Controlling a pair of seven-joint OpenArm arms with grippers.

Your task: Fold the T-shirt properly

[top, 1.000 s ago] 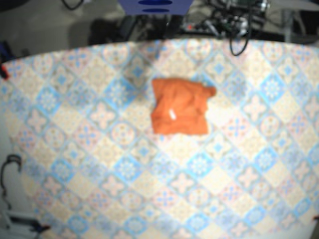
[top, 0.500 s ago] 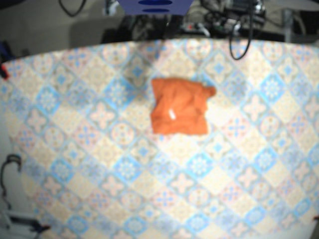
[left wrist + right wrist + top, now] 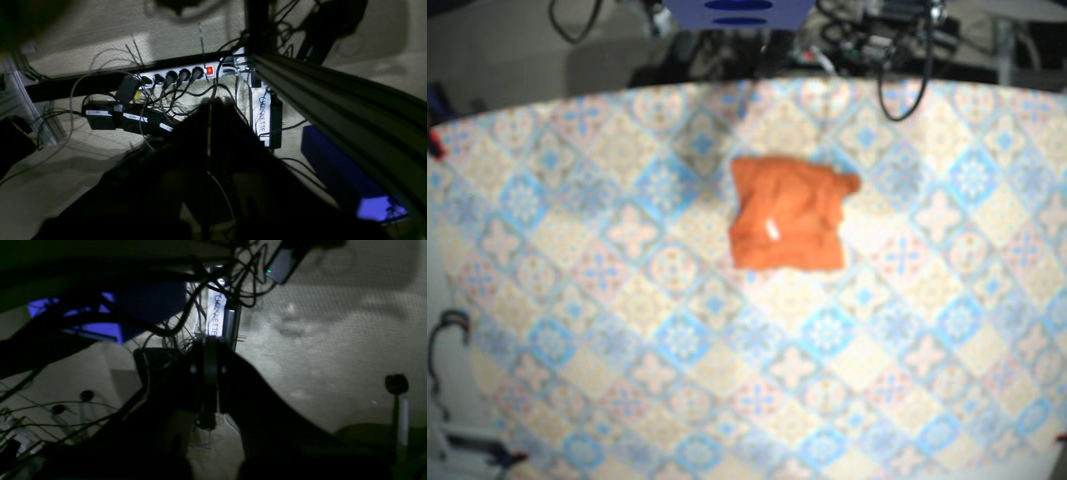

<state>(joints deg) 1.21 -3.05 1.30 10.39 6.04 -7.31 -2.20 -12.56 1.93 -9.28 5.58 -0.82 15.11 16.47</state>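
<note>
Centrally, T-shirt (image 3: 785,226) (orange) lies on tiled tablecloth (image 3: 607,300), cables (image 3: 901,92) behind

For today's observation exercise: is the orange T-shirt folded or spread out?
Folded, roughly: the orange T-shirt lies as a compact, rumpled block.

A power strip (image 3: 173,75) is glowing red at its switch; cables (image 3: 166,100) are trailing beneath it; the left gripper (image 3: 209,111) is showing dark, jaws together.

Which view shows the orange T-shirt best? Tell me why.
The base view: the orange T-shirt lies bunched, fully visible, on the patterned table. Both wrist views point at cables and floor, showing none of the shirt.
</note>
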